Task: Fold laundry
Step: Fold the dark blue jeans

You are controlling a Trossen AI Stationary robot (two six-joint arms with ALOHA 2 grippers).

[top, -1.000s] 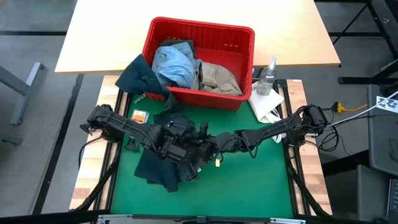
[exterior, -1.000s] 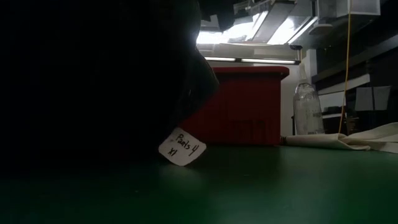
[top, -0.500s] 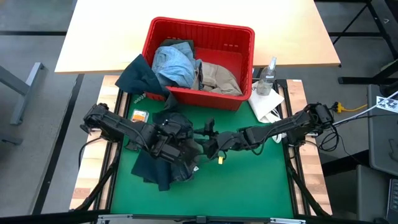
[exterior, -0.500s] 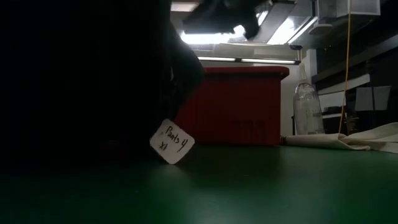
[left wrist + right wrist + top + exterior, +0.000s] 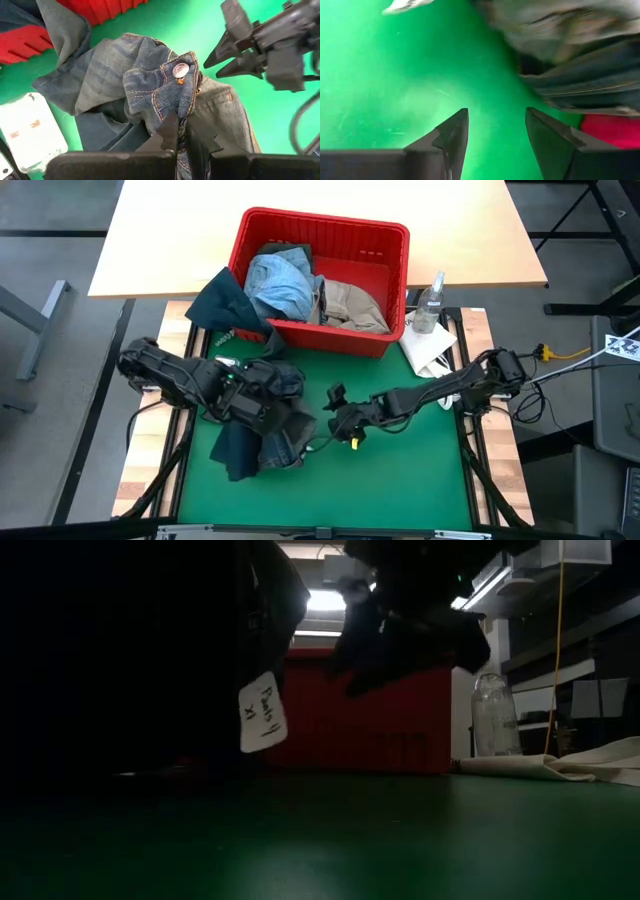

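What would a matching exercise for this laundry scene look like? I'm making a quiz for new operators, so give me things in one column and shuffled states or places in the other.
Things:
1. dark jeans
2. light blue denim
3. right gripper
4. spray bottle

States or places:
A. open over the green mat
B. beside the red basket
C. pinched by the left gripper
D. in the red basket

Pairs: 1-C, 2-D, 3-A, 4-B
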